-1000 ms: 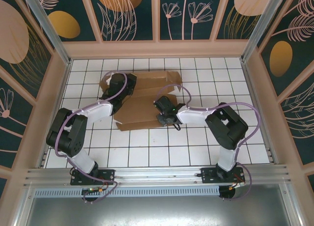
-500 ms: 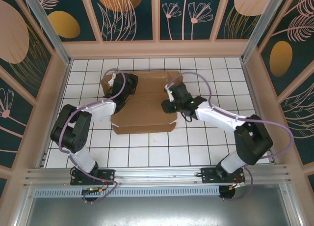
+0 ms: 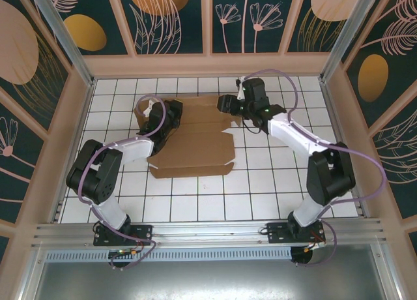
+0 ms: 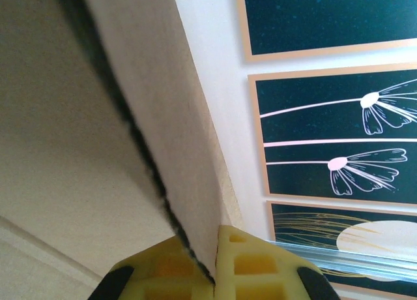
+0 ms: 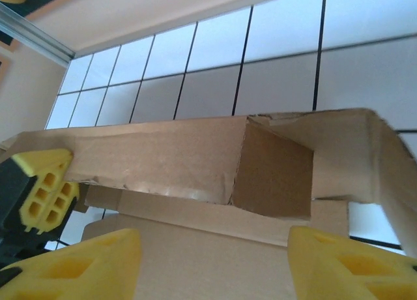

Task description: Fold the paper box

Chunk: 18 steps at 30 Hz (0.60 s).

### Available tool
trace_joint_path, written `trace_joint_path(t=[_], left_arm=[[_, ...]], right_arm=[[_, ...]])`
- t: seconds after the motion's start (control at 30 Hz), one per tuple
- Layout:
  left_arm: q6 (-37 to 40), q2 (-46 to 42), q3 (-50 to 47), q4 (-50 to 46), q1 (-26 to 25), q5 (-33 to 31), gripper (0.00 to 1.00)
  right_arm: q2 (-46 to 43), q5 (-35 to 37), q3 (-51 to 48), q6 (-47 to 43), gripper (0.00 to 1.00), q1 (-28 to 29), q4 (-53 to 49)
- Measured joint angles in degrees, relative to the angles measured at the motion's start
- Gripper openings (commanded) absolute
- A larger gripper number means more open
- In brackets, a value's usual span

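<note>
The left claw is clamped shut on a raised cardboard edge at the far left corner of the paper box. The right claw has its jaws wide apart and holds nothing. It hovers at the box's far right corner, facing along the far wall. The box lies on the white tiled table. It is plain brown cardboard and only partly formed. Its far long wall stands up, with an end tab turned inward to make a small pocket, while its near panel lies flat, creased, with notched tabs along the near edge. The step in hand appears to be setting up the far wall and corners. Next, the right claw probably needs to close on the right end flap and fold it inward while the left keeps the wall upright.
</note>
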Motion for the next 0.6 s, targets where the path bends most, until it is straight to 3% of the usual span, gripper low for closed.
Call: trace_joint_path(t=[0.23,0.43,0.6], left_arm=[[-0.2,0.0,-0.7,1.2,0.0,0.0,0.00],[-0.2,0.0,-1.4,2.6,0.0,0.2,0.00],[-0.3,0.0,-2.1,3.8,0.0,0.2,0.00]], right_arm=[[7.6,-3.9,4.0,4.2,0.63,-0.9,0.5],[9.6,-9.0,4.5,8.3,0.54,-1.1,4.0],[9.7,-11.9,3.5,11.0,0.59,-1.1,8.5]])
